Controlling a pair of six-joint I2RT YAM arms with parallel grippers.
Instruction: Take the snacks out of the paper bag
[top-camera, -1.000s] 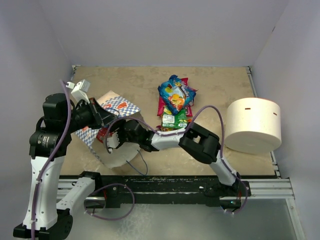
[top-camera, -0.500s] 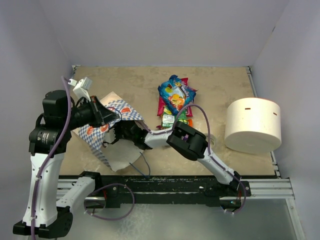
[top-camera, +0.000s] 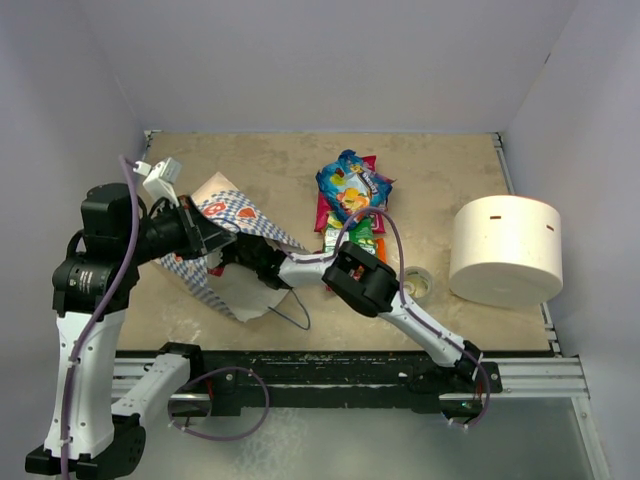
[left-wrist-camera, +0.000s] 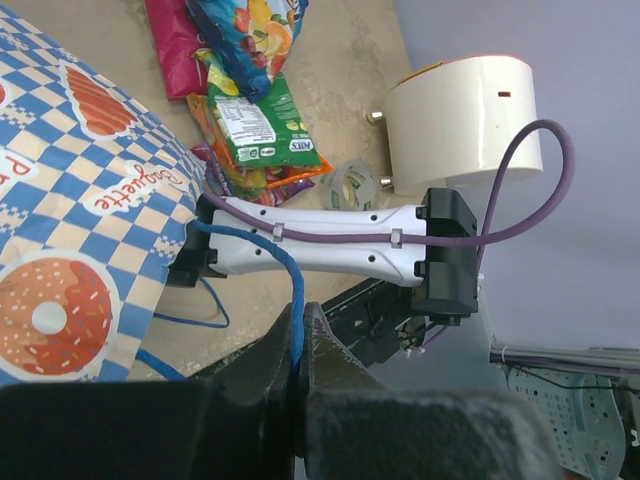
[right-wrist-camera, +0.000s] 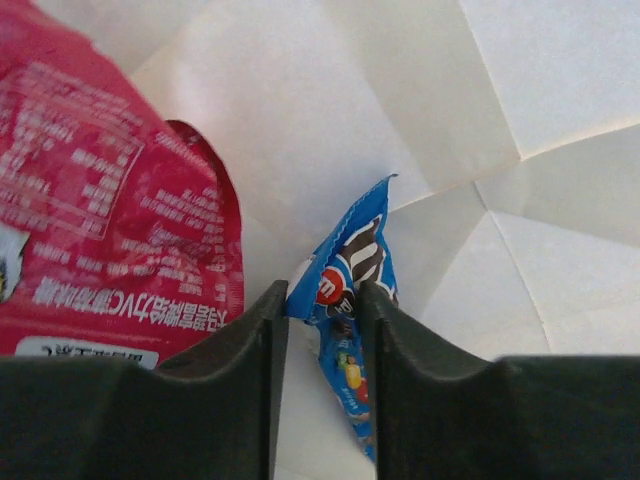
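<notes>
The paper bag, blue-and-white checkered, lies at the left with its white mouth facing right. My left gripper is shut on its blue cord handle and holds the bag up; the checkered outside shows in the left wrist view. My right gripper is inside the bag, its jaws closing on a small blue packet on the white inside. A red-pink chip bag lies just left of it. Other snacks lie outside: a blue bag and a green packet.
A big white cylinder roll stands at the right. A small clear tape roll lies beside the right arm's elbow. A black rail runs along the near edge. Walls close in the table on three sides.
My right gripper has pushed further left into the bag. My left gripper has stayed about where it was, holding the bag by the handle.
</notes>
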